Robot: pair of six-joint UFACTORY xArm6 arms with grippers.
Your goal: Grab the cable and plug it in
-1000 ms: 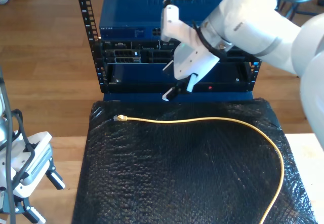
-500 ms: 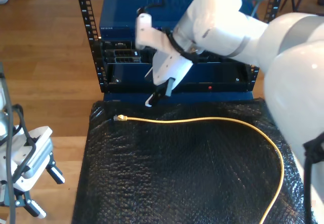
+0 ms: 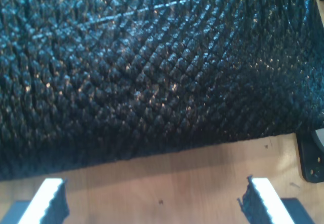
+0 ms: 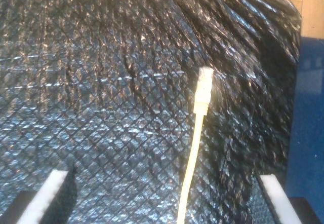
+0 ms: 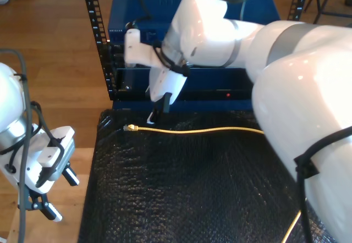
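My second gripper (image 5: 156, 111), jaws apart, hovers over the ungrabbed network cable (image 5: 203, 130); grasping and plugging remain.

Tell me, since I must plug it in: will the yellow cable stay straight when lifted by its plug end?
Probably not. The cable is thin and lies in a loose curve across the black mat, so it likely droops behind the grip. It looks light, so its tail should drag along easily. The small clear plug seems rigid but possibly fragile, so a gentle squeeze from my second hand seems wise.
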